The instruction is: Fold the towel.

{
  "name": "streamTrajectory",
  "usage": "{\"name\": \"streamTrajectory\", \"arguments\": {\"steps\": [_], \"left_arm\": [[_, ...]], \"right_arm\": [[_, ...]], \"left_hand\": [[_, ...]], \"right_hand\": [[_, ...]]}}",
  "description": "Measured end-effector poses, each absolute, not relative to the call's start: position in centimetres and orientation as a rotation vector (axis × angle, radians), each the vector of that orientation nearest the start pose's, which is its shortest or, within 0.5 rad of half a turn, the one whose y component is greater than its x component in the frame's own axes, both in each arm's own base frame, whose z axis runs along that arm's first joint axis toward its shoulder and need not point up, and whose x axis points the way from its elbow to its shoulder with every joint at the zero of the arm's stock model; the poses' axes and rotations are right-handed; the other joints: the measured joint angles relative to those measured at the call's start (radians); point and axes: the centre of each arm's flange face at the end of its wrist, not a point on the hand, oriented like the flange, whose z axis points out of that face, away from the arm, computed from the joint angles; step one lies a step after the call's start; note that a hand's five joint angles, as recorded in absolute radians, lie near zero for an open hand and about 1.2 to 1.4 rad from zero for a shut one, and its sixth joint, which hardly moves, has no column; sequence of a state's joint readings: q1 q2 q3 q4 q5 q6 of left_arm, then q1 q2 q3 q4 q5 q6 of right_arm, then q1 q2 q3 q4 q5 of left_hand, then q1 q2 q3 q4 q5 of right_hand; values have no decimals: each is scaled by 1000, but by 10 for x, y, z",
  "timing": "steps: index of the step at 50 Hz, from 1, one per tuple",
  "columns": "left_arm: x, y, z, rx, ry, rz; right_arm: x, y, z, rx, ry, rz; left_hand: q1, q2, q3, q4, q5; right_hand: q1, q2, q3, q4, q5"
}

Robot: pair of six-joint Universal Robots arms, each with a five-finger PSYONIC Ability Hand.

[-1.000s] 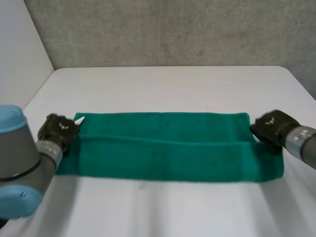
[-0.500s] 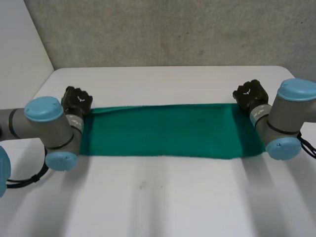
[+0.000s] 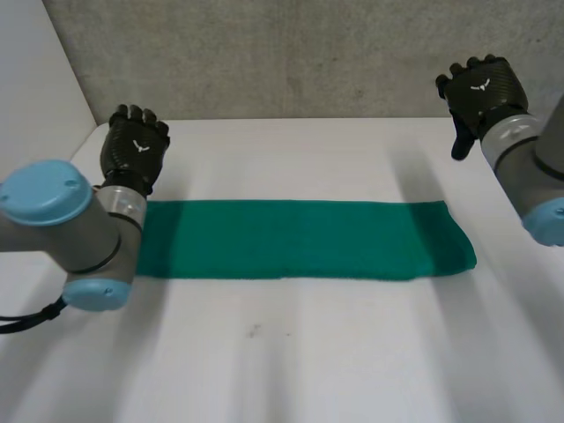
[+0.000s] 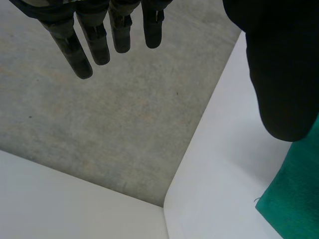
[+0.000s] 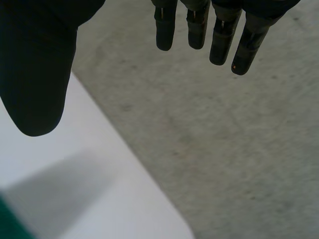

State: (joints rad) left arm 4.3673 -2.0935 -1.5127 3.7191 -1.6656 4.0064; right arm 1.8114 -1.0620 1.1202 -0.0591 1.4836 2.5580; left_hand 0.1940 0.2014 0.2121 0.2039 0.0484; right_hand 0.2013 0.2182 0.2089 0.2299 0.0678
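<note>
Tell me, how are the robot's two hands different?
The left hand is close to the green towel; the right hand is farther from it. The left hand shows against the white table, the right hand against the grey wall. Both are black, open, holding nothing.

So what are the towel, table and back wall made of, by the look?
Towel: green cloth, probably cotton terry; matte, with soft rounded edges.
Table: smooth, plain white top, likely laminate or painted board; can't tell which.
Wall: grey, mottled, rough; looks like bare concrete.
</note>
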Motion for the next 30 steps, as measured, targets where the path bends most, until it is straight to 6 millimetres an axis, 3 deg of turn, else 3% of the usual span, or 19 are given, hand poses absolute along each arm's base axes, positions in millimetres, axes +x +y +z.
{"name": "streamTrajectory", "arguments": {"steps": [5, 9, 11, 13, 14, 23, 30], "left_arm": [[-247, -325, 202, 934, 1620, -2005], [-243, -311, 202, 892, 1696, -2046], [-241, -307, 201, 868, 1736, -2065], [-241, -307, 201, 868, 1736, -2065], [-239, -302, 197, 828, 1803, -2094], [-238, -301, 189, 785, 1885, -2115], [-238, -302, 188, 788, 1885, -2109]], "right_arm": [[223, -358, 253, -1046, 2250, -2129], [208, -344, 224, -1023, 2389, -1905], [204, -339, 212, -1012, 2425, -1832], [204, -339, 212, -1012, 2425, -1832], [198, -334, 193, -995, 2459, -1751], [190, -338, 149, -979, 2459, -1726], [189, -346, 126, -989, 2466, -1727]], "left_hand": [[0, 0, 0, 0, 0], [0, 0, 0, 0, 0], [0, 0, 0, 0, 0], [0, 0, 0, 0, 0], [0, 0, 0, 0, 0], [0, 0, 0, 0, 0], [0, 0, 0, 0, 0]], "right_hand": [[0, 0, 0, 0, 0], [3, 5, 9, 3, 1], [4, 13, 34, 12, 14], [4, 13, 34, 12, 14], [69, 103, 115, 92, 78], [234, 284, 297, 276, 243], [430, 511, 518, 496, 456]]}}
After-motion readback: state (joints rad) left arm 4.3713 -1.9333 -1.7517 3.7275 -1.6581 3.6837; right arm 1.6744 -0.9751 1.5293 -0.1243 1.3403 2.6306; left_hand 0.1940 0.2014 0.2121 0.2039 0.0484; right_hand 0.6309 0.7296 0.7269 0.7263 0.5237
